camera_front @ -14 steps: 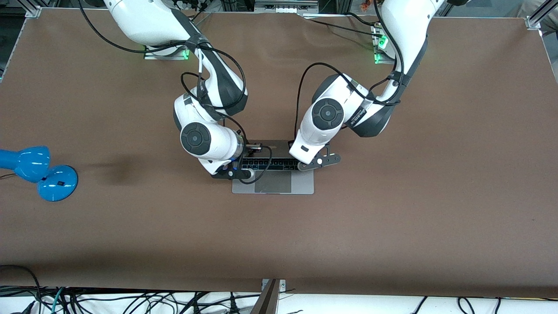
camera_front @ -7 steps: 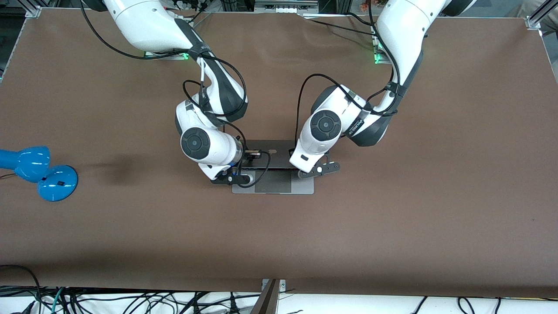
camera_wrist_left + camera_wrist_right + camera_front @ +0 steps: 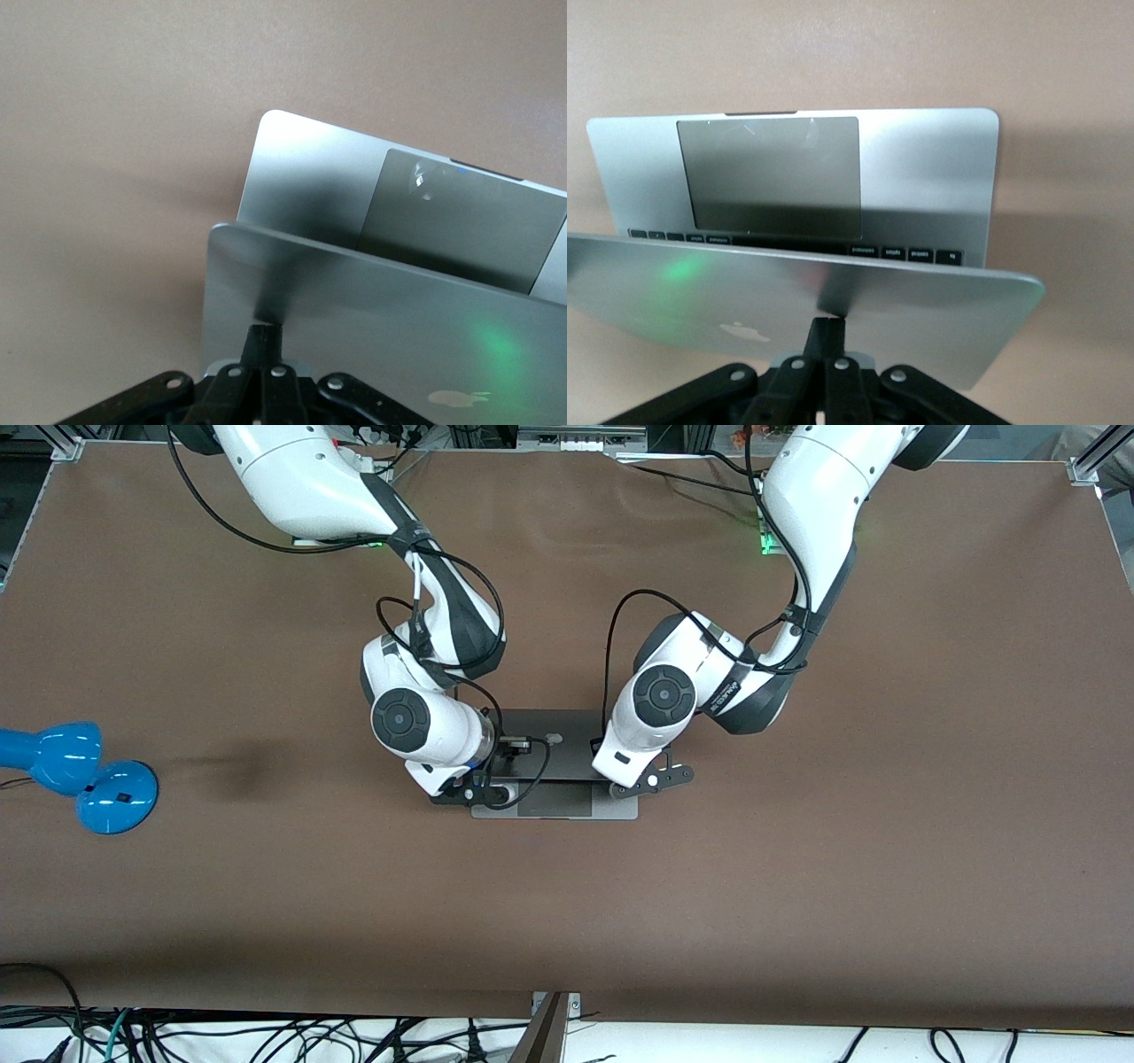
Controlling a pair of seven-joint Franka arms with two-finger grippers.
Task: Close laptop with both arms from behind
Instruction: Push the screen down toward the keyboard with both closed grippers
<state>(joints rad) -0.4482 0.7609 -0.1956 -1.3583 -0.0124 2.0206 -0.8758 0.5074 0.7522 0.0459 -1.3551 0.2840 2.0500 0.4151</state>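
Observation:
The silver-grey laptop (image 3: 554,802) lies mid-table with its lid (image 3: 554,744) tilted far down over the keyboard; only the trackpad strip shows in the front view. My right gripper (image 3: 830,335) is shut, with its fingertips pressed on the lid's outer face (image 3: 788,297) near the apple logo. The trackpad (image 3: 771,173) and one row of keys show under the lid. My left gripper (image 3: 266,341) is shut and its fingertips press on the lid's outer face (image 3: 372,328) near a corner. In the front view the right gripper (image 3: 478,784) and the left gripper (image 3: 631,778) sit over the lid's two ends.
A blue lamp (image 3: 80,775) lies on the brown table (image 3: 797,868) at the right arm's end. Loose cables (image 3: 266,1036) run along the table's near edge. Both arms' black cables hang beside the laptop.
The lid has swung down toward the front camera and now covers the keyboard in the front view. Both grippers followed it down with their fingers still shut.

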